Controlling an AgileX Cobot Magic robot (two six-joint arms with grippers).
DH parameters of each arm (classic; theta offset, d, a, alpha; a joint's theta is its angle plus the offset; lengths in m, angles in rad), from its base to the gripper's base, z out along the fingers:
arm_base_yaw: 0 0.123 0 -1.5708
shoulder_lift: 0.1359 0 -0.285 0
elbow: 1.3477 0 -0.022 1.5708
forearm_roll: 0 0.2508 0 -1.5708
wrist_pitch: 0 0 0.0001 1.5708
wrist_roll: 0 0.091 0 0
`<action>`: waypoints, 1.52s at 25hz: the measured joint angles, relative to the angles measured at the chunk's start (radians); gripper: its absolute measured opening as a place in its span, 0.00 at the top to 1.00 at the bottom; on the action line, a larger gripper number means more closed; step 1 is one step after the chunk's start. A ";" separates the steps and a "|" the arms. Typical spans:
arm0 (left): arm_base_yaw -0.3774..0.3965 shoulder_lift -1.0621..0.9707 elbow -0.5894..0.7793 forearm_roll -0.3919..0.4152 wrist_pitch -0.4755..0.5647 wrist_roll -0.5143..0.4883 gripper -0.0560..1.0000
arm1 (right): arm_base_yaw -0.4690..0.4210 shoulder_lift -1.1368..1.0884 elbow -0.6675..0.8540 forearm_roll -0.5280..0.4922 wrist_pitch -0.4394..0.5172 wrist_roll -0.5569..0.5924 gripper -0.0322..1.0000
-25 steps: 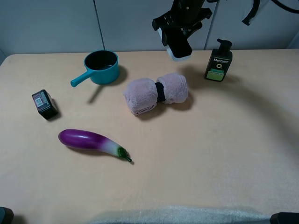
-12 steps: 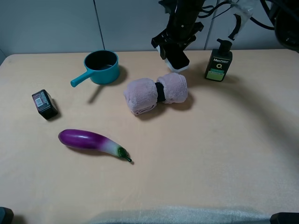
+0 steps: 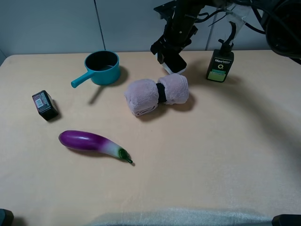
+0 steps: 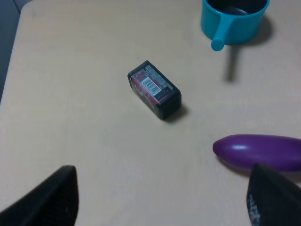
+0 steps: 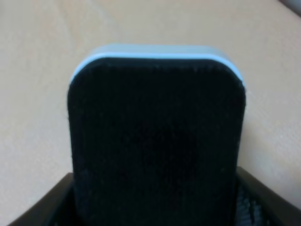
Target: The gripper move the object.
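Observation:
The object is a flat block with a black felt top and a white base. In the exterior high view the object (image 3: 172, 62) is at the table's back, just behind the rolled pink towel (image 3: 157, 96). My right gripper (image 3: 170, 52) is shut on it, low over the table. In the right wrist view the object (image 5: 155, 141) fills the frame between the dark fingers (image 5: 42, 207). My left gripper (image 4: 162, 207) is open and empty; its two dark fingertips (image 4: 47, 200) hang above the table near a small black labelled box (image 4: 155, 89).
A teal saucepan (image 3: 101, 67) stands at the back left. A dark pump bottle (image 3: 220, 63) stands right of the object. The black box (image 3: 44, 104) sits at the left, a purple eggplant (image 3: 91, 142) in front of it. White cloth (image 3: 183, 217) lies at the front edge.
My right gripper has moved down and slightly left with the object, from well above the table to close behind the towel. The left gripper has not moved.

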 joint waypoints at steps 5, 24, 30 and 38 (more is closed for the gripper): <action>0.000 0.000 0.000 0.000 0.000 0.000 0.19 | 0.000 0.008 0.000 0.012 0.002 -0.186 0.52; 0.000 0.000 0.000 0.000 0.000 0.000 0.19 | 0.001 0.051 0.000 0.049 -0.009 -0.779 0.52; 0.000 0.000 0.000 0.000 0.000 0.000 0.19 | 0.011 0.072 0.000 0.047 -0.073 -0.831 0.52; 0.000 0.000 0.000 0.000 0.000 0.000 0.19 | 0.011 0.072 0.000 0.046 -0.080 -0.836 0.52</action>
